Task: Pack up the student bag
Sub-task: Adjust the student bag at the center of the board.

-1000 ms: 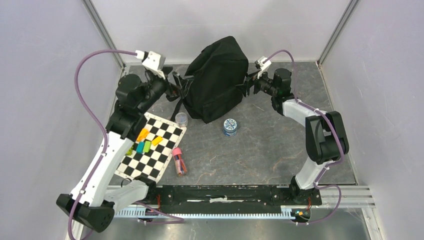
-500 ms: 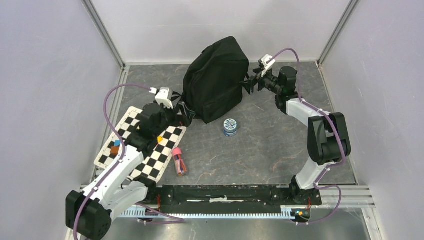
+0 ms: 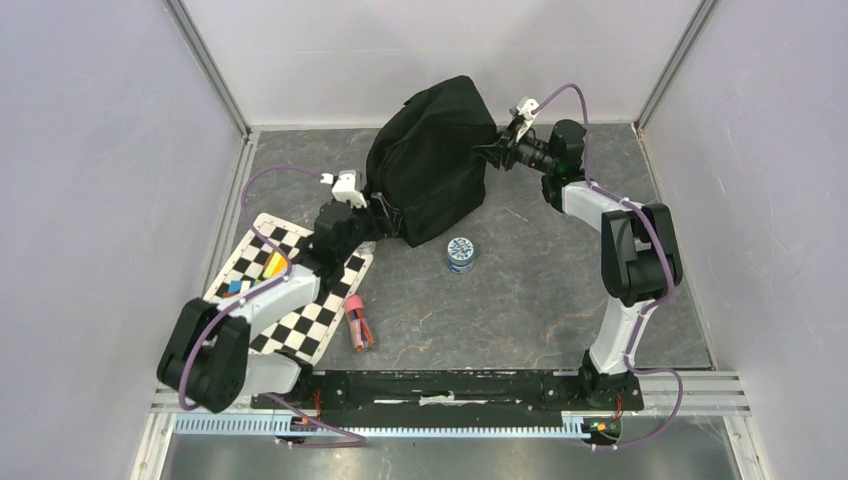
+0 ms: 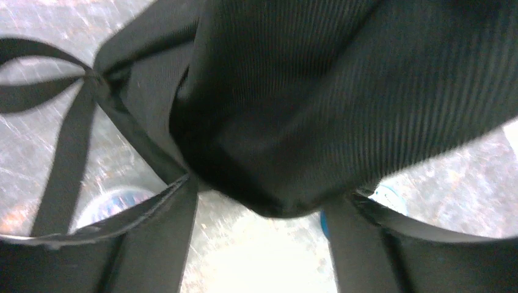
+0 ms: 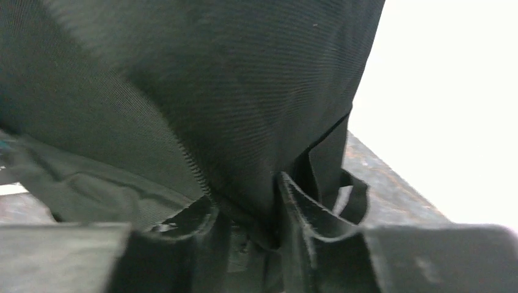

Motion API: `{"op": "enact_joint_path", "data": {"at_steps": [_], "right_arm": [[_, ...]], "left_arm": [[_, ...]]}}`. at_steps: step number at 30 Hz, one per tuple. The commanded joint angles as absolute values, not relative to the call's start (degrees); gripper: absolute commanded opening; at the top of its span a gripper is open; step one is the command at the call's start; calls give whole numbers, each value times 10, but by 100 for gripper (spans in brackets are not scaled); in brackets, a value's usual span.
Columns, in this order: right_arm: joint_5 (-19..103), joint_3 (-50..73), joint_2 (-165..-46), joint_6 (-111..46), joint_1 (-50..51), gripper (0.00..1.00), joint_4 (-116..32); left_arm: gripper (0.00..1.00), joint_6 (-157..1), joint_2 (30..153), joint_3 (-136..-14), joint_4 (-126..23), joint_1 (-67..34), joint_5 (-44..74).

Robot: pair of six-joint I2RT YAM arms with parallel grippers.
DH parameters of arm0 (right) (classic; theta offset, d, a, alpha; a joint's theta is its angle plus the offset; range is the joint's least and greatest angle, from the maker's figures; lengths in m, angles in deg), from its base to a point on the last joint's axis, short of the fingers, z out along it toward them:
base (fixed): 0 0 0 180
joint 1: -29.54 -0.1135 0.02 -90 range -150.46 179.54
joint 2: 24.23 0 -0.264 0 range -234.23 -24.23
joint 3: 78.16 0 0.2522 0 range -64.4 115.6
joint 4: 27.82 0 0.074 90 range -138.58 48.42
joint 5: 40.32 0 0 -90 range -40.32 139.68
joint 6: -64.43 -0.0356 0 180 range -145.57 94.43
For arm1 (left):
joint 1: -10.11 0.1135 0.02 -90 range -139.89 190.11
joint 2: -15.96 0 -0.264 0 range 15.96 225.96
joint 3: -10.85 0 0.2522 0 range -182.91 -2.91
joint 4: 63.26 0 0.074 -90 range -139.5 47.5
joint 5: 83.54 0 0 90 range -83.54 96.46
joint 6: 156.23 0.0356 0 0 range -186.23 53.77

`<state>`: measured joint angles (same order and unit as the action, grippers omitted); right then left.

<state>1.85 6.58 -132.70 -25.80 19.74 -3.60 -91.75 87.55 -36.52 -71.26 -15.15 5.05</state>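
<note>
The big black student bag [image 3: 430, 165] sits at the back of the table [image 3: 540, 290], soft and floppy, probably best held by its thick seams, with the right claw [image 3: 492, 150] pinched tight on its side cloth and the left claw [image 3: 388, 213] spread wide around a bottom corner.

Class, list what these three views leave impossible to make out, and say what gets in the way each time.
Top view: student bag opening and zippers, hidden by its own black folds.
Top view: label on the blue tin, too small.
Left wrist view: round object behind a strap, blurred.
Right wrist view: how deep the right gripper bites the fabric, lost in dark folds.
</note>
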Motion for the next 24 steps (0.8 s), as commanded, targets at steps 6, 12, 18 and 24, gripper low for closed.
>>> {"op": "enact_joint_path", "data": {"at_steps": [6,12,18,24], "right_arm": [[21,122,-1281,-373,198,0,90],[117,191,-1195,-327,198,0,-25],[232,199,-1155,-307,198,0,-129],[359,132,-1166,-294,181,0,-165]], "left_arm": [[8,-837,946,-538,-840,-155,-15],[2,-873,944,-739,-680,-145,32],[2,-986,1034,-910,-501,-83,148],[2,-1036,1143,-910,-464,-41,211]]}}
